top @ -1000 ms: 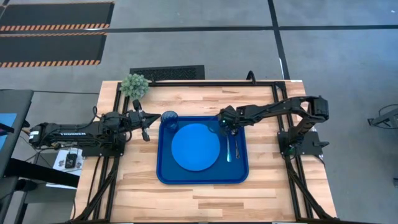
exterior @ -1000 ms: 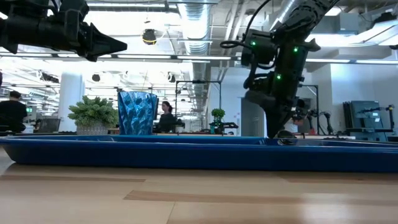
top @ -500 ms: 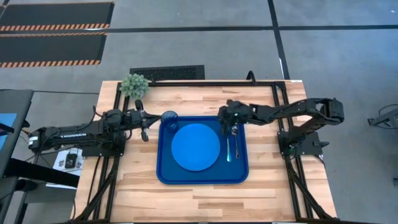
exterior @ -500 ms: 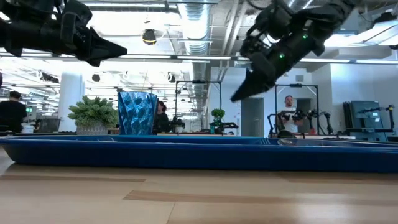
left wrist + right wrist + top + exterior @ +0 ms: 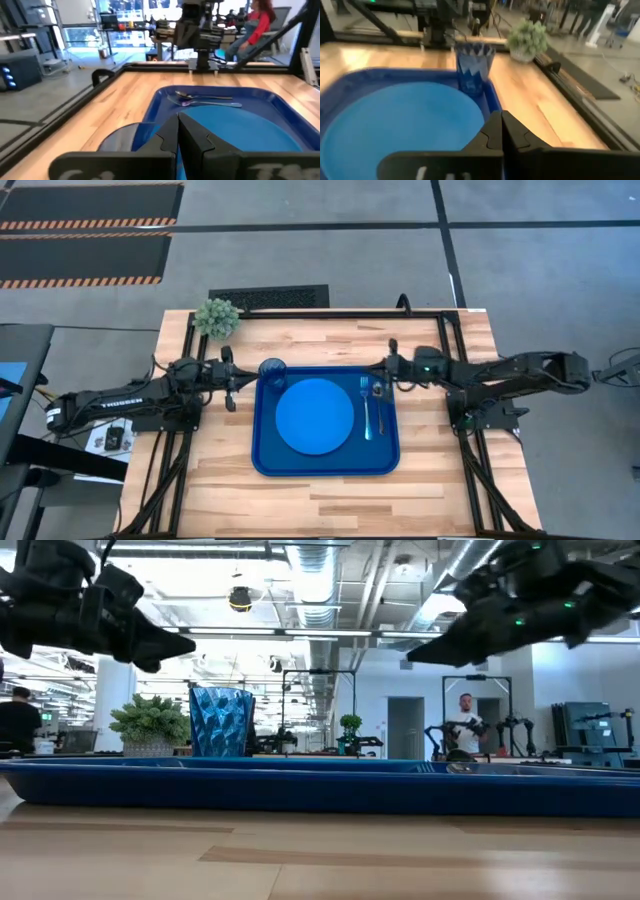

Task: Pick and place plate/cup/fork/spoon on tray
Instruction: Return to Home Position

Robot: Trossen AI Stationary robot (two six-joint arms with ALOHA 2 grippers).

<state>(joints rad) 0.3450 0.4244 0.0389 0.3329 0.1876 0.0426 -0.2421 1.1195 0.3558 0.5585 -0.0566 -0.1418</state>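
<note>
The left pincer [image 5: 178, 125], fingers pressed together and holding nothing, hangs above the table [image 5: 330, 500] just left of the tray [image 5: 262, 465]. On the tray, the cup [image 5: 273, 370] stands upright in the back left corner and the plate [image 5: 314, 416] lies flat in the middle. To its right lie the fork [image 5: 366, 415] and, just beside it, the spoon [image 5: 380, 405], parallel. The right pincer [image 5: 501, 122], also pressed together and empty, hangs raised near the tray's back right corner.
</note>
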